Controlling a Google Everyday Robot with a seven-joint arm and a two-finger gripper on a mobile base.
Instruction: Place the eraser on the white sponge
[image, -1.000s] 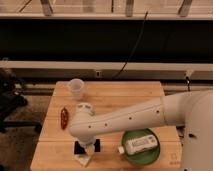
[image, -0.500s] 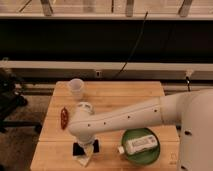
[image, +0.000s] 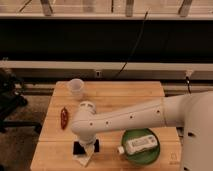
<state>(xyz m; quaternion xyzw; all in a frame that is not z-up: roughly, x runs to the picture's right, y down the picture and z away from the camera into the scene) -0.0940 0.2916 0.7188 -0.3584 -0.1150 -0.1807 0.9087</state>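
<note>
My gripper (image: 86, 146) points down at the front left of the wooden table (image: 125, 95), under the white arm's wrist (image: 85, 122). A small black block, apparently the eraser (image: 78, 148), shows at the gripper's tip. Right below it lies the white sponge (image: 84, 159), a small flat white piece with angular corners near the table's front edge. The eraser seems to touch or overlap the sponge's upper edge. The wrist hides how the gripper meets the eraser.
A green plate (image: 150, 156) at the front right holds a white bottle (image: 142, 144) lying on its side. A clear plastic cup (image: 75, 88) stands at the back left. A red pepper-like object (image: 64, 118) lies near the left edge.
</note>
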